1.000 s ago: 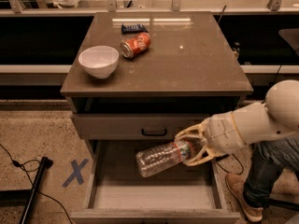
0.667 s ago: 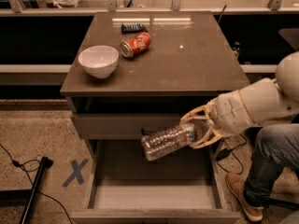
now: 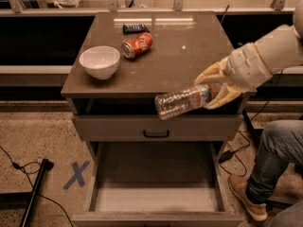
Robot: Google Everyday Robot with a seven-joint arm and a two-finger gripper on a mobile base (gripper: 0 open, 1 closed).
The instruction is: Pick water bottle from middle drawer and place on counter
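The water bottle [image 3: 182, 101] is clear and ribbed, held on its side with its base pointing left, in front of the counter's front edge. My gripper [image 3: 213, 90] is shut on the bottle's neck end, its pale fingers [image 3: 222, 97] wrapped around it, at the counter's right front corner. The middle drawer [image 3: 155, 193] is pulled out below, with a pale bare floor. The counter [image 3: 189, 56] is a glossy grey-brown slab.
On the counter stand a white bowl [image 3: 99, 61], an orange soda can [image 3: 137, 45] on its side and a dark blue packet [image 3: 135, 28]. A person's leg and shoe [image 3: 265, 174] are at the right. A blue X tape mark [image 3: 75, 175] and cables lie on the floor.
My gripper has lifted the water bottle up from over the drawer to counter-edge height and moved right.
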